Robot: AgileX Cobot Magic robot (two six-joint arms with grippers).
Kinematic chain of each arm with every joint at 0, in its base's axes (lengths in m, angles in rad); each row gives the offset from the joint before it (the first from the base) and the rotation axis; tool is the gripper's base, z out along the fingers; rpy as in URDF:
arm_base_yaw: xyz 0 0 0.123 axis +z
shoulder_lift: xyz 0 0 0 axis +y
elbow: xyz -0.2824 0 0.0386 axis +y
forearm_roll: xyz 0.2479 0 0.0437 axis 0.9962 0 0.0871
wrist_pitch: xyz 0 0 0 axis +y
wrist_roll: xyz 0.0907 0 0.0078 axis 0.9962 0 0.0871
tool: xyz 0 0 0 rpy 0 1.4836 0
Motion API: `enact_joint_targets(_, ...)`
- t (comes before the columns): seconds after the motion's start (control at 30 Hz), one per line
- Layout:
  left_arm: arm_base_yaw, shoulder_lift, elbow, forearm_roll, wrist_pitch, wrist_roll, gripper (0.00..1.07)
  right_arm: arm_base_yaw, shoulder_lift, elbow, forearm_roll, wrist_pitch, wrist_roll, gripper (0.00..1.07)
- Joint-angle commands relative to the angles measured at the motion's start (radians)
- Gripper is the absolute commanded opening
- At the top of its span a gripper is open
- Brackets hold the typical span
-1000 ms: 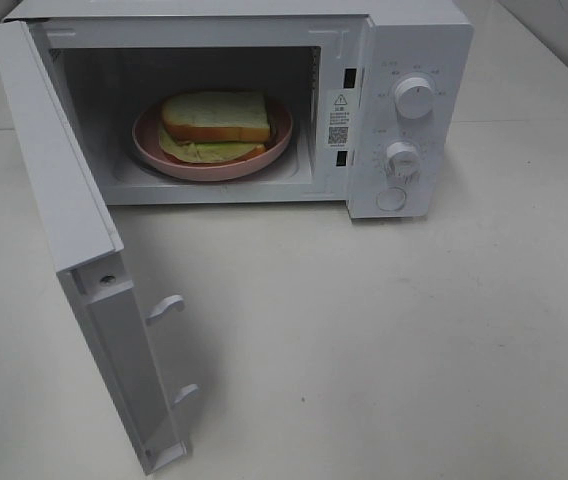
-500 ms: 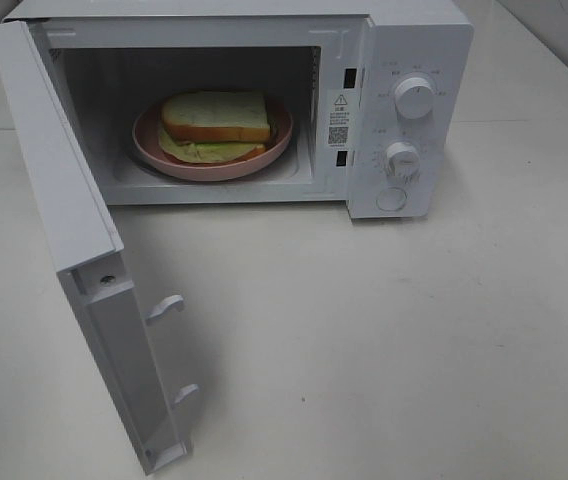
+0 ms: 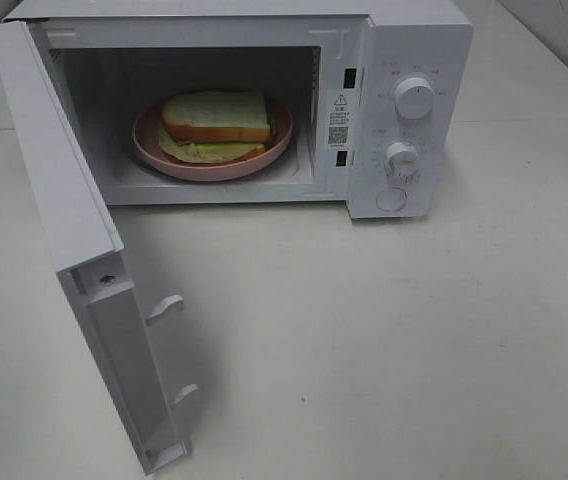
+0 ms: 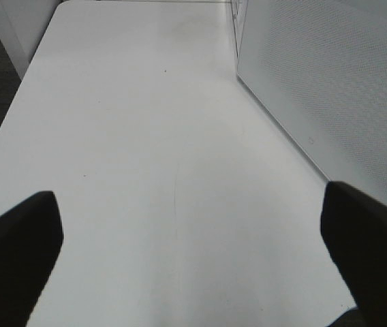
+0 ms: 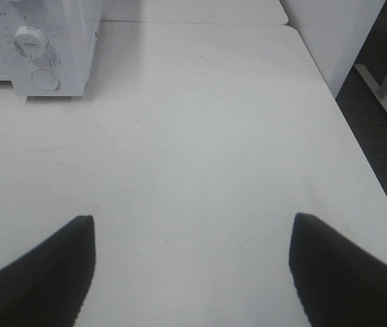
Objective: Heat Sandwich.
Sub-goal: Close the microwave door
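The sandwich (image 3: 215, 122), pale bread with a tan crust and green leaves, lies on a round pink plate (image 3: 282, 133) inside the white microwave (image 3: 419, 35). The microwave's door (image 3: 69, 215) is swung wide open toward the front left. Neither arm shows in the exterior high view. My left gripper (image 4: 190, 255) is open over bare table beside the door's perforated outer panel (image 4: 330, 82), nothing between its dark fingers (image 4: 16, 248). My right gripper (image 5: 192, 269) is also open and empty, over the table in front of and to the right of the microwave's control panel (image 5: 40, 51).
Two white dials (image 3: 413, 97) and a round button (image 3: 391, 199) sit on the microwave's right panel. The white table (image 3: 384, 340) stretches in front of it. The table's right edge (image 5: 357, 136) and a white frame leg (image 5: 384, 88) show in the right wrist view.
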State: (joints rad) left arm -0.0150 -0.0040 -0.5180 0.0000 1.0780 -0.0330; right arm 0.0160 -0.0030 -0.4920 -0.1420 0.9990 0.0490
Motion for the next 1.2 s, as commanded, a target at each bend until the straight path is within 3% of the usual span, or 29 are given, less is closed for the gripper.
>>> enact_joint_targets(0.03, 0.004, -0.017, 0.000, 0.000, -0.006, -0.001, 0.98, -0.005, -0.029, -0.001, -0.001, -0.006, -0.010, 0.76)
enact_joint_targets(0.47, 0.004, 0.054, -0.013, -0.006, -0.023, -0.001, 0.98, -0.005, -0.029, -0.001, -0.001, -0.006, -0.010, 0.76)
enact_joint_targets(0.63, 0.004, 0.135, -0.048, 0.000, -0.109, 0.000, 0.98, -0.005, -0.029, -0.001, -0.001, -0.006, -0.010, 0.76)
enact_joint_targets(0.77, 0.004, 0.213, -0.048, -0.005, -0.160, 0.000, 0.90, -0.005, -0.029, -0.001, -0.001, -0.006, -0.009, 0.75)
enact_joint_targets(0.87, 0.004, 0.289, -0.043, -0.006, -0.217, 0.000, 0.71, -0.005, -0.029, -0.001, -0.001, -0.006, -0.009, 0.75)
enact_joint_targets(0.9, 0.004, 0.289, -0.043, -0.006, -0.217, 0.000, 0.71, -0.005, -0.029, -0.001, -0.001, -0.006, -0.009, 0.75)
enact_joint_targets(0.93, 0.004, 0.309, -0.043, -0.006, -0.229, 0.000, 0.64, -0.005, -0.029, -0.001, -0.001, -0.006, -0.009, 0.75)
enact_joint_targets(0.97, 0.004, 0.344, -0.043, 0.000, -0.246, 0.000, 0.49, -0.005, -0.029, -0.001, -0.001, -0.006, -0.009, 0.75)
enact_joint_targets(1.03, 0.004, 0.384, -0.043, 0.000, -0.264, 0.000, 0.37, -0.005, -0.029, -0.001, -0.001, -0.006, -0.009, 0.75)
enact_joint_targets(1.07, 0.004, 0.384, -0.043, 0.000, -0.264, 0.000, 0.37, -0.005, -0.029, -0.001, -0.001, -0.006, -0.009, 0.75)
enact_joint_targets(1.1, 0.004, 0.419, -0.042, 0.000, -0.282, 0.000, 0.26, -0.005, -0.029, -0.001, -0.001, -0.006, -0.009, 0.75)
enact_joint_targets(1.2, 0.004, 0.475, -0.032, 0.000, -0.345, 0.000, 0.10, -0.005, -0.029, -0.001, -0.001, -0.006, -0.009, 0.75)
